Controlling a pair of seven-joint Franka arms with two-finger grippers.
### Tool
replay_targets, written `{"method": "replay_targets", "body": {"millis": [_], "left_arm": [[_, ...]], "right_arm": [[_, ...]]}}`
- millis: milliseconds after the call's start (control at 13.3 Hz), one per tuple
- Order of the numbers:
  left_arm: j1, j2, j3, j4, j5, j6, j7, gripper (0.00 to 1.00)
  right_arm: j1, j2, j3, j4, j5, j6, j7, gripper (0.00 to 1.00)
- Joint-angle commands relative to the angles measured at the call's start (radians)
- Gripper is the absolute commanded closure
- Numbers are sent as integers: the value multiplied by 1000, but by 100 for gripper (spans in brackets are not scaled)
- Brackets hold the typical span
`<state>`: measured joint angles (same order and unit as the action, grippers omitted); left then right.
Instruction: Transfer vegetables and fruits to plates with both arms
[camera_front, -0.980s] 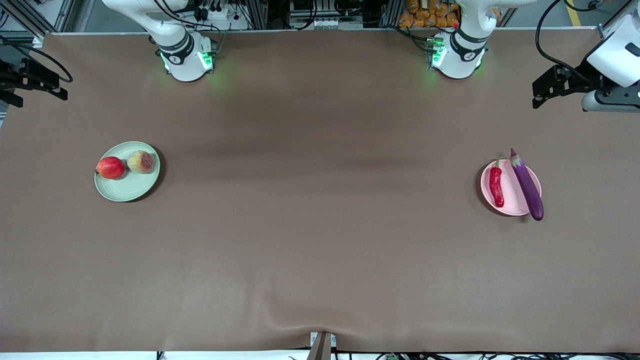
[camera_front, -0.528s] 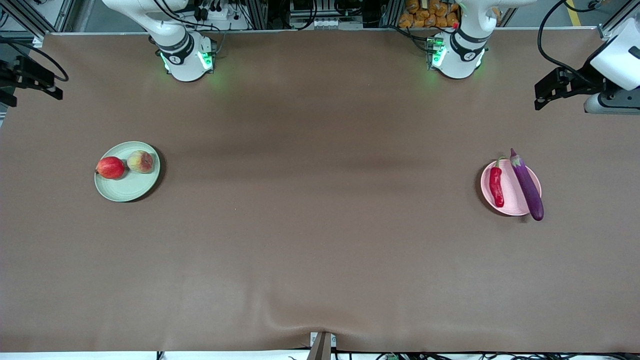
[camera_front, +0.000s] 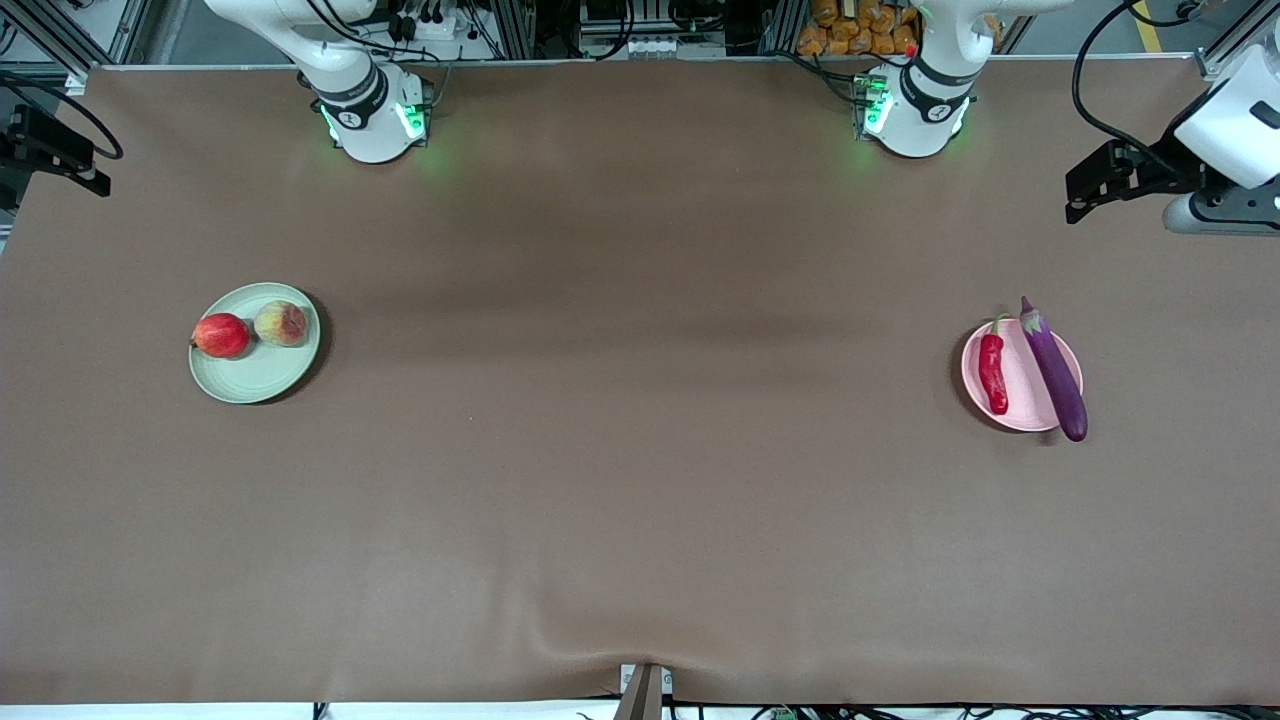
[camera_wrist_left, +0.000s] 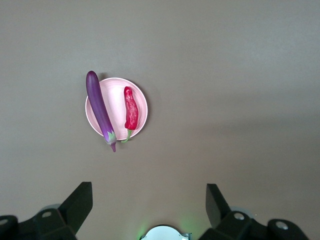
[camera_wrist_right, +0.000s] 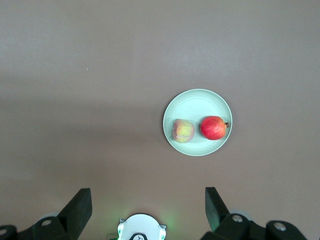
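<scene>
Green plate (camera_front: 255, 372): you see it toward the right arm's end of the table, with the pomegranate (camera_front: 221, 335) and peach (camera_front: 281, 323) side by side on it.
Pink plate (camera_front: 1022, 378): toward the left arm's end; your chili (camera_front: 993, 372) lies on it, and the eggplant (camera_front: 1054, 372) lies across its rim, both ends overhanging.
Left gripper (camera_front: 1085, 195): raised over that end of the table, jaws spread wide and empty, as your left wrist view shows.
Right gripper (camera_wrist_right: 146, 212): raised, fingers (camera_wrist_right: 77, 207) parted, holding nothing.
</scene>
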<state>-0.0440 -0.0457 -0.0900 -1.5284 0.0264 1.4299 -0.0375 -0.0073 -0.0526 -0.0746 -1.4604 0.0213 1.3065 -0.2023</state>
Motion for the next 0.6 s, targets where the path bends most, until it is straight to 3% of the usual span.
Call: {"method": "replay_targets", "body": {"millis": [0, 528], "left_arm": [[6, 3, -4, 13, -20, -16, 4, 0], [4, 3, -7, 17, -22, -16, -2, 0]], "right_arm": [[-16, 7, 16, 14, -15, -24, 12, 0], [-14, 5, 18, -3, -38, -30, 71, 0]]}}
